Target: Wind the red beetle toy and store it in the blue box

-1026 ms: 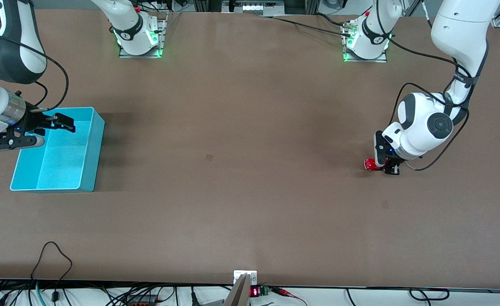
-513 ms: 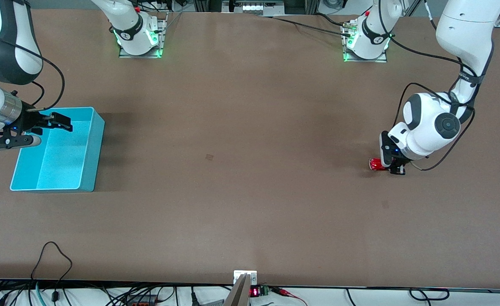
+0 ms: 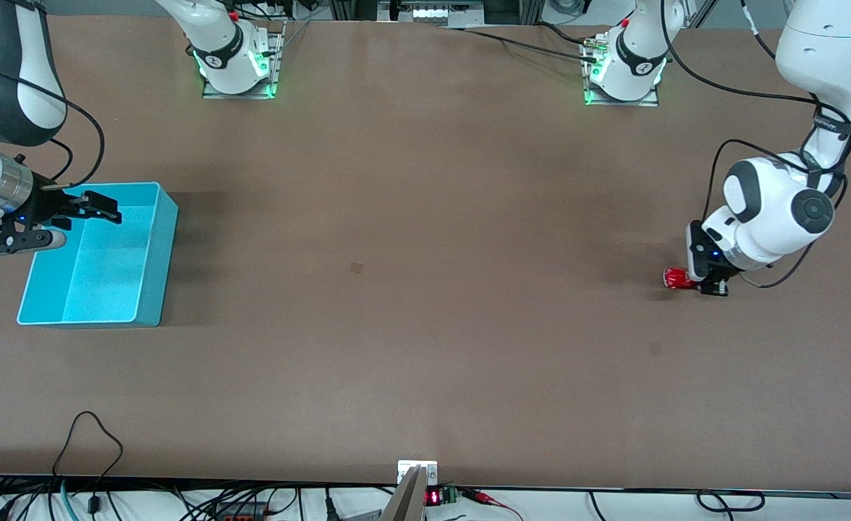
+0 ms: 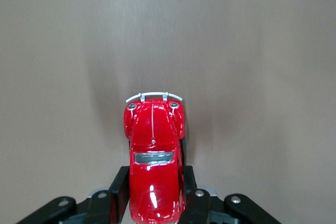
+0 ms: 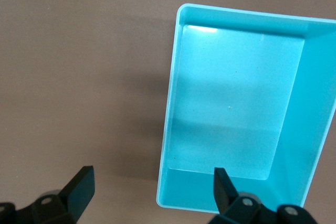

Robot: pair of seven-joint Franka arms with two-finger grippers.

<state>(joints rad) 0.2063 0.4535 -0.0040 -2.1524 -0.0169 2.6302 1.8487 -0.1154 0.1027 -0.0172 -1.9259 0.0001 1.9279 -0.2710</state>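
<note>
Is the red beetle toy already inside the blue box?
No, the red beetle toy is in the left tool, at the table end away from the blue box.

Red beetle toy (image 3: 676,278): glossy red, rounded body, silver bumper; gripped at its sides by the left hand (image 3: 708,278), low at the desk (image 3: 425,289) toward the left arm's end.
Blue box (image 3: 152,250): light cyan, rectangular, open-topped, seen empty; set upright toward the right arm's end.
</note>
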